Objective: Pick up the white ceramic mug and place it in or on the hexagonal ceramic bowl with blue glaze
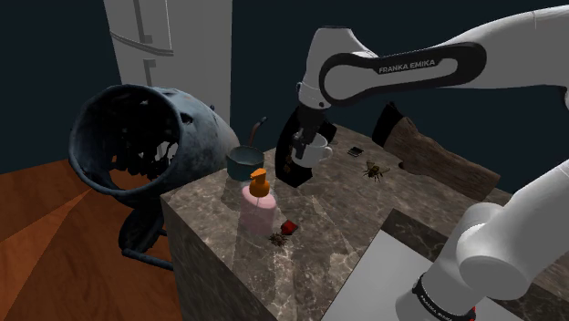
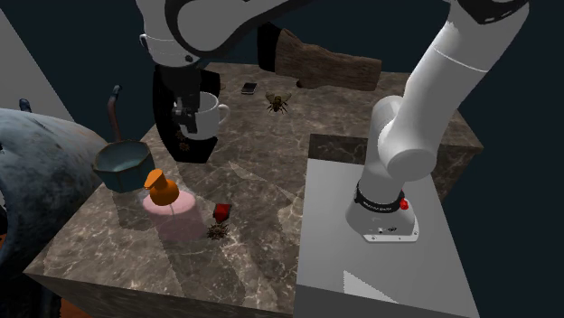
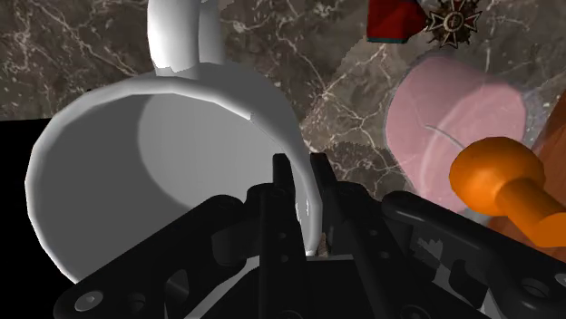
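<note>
Wrist view gives you the clearest look: the gripper [image 3: 303, 181] has its jaws narrow and pinched on the wall of the white mug [image 3: 163, 154], one finger inside the rim and one outside. You're looking straight into the mug's pale hollow, with its handle on the side away from the fingers. Past it you can see the marble table [image 3: 82, 54].

Over to the shoulder view, and you've got the gripper [image 1: 305, 146] with the mug [image 1: 315, 150] hanging from it over the middle of the table [image 1: 328, 219]. It looks clear of the surface, though a separate black object stands behind and beneath it. The blue-glazed bowl [image 1: 243, 164] sits on the table to this view's left of the mug, near it but not touching, and it holds nothing.

Just in front of the bowl stands a pink cylinder [image 1: 258, 210] with an orange knob [image 1: 259, 182] on top. Near that lie a small red block [image 1: 288, 226] and a brown star-shaped medal [image 1: 276, 239].

From the second exterior view, you see the mug [image 2: 202, 113] upright, mouth up. The bowl [image 2: 122, 167] is lower and to this view's left of it. A bee figure [image 2: 277, 104] sits on the table towards this view's right of the mug.
</note>
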Robot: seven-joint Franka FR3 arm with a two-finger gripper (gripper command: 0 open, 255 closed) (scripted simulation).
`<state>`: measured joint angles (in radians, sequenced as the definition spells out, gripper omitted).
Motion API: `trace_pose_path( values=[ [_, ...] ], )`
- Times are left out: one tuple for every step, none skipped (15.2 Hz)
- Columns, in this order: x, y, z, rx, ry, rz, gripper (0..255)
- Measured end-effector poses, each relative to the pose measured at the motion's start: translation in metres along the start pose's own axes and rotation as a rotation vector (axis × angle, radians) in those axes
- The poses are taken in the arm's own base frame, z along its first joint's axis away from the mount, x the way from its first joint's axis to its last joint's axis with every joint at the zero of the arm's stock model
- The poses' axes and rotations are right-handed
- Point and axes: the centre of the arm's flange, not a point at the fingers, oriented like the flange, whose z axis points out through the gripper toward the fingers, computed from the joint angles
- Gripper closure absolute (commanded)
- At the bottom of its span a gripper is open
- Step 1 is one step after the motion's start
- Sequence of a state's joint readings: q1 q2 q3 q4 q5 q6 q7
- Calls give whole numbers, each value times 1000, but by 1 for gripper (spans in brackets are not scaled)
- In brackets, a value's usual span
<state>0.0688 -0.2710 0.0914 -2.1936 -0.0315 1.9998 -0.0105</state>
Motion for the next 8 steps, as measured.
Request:
trace_pose_path(
  values=[
    [13, -1, 0, 0, 0, 0, 255],
    [27, 0, 2, 0, 1, 0, 255],
    [41, -1, 2, 0, 0, 0, 255],
    [54, -3, 1, 0, 0, 0, 255],
    [69, -5, 2, 0, 0, 0, 255],
    [80, -4, 2, 0, 0, 0, 255],
    [91, -6, 3, 0, 0, 0, 255],
    [106, -6, 3, 0, 0, 0, 255]
  ],
)
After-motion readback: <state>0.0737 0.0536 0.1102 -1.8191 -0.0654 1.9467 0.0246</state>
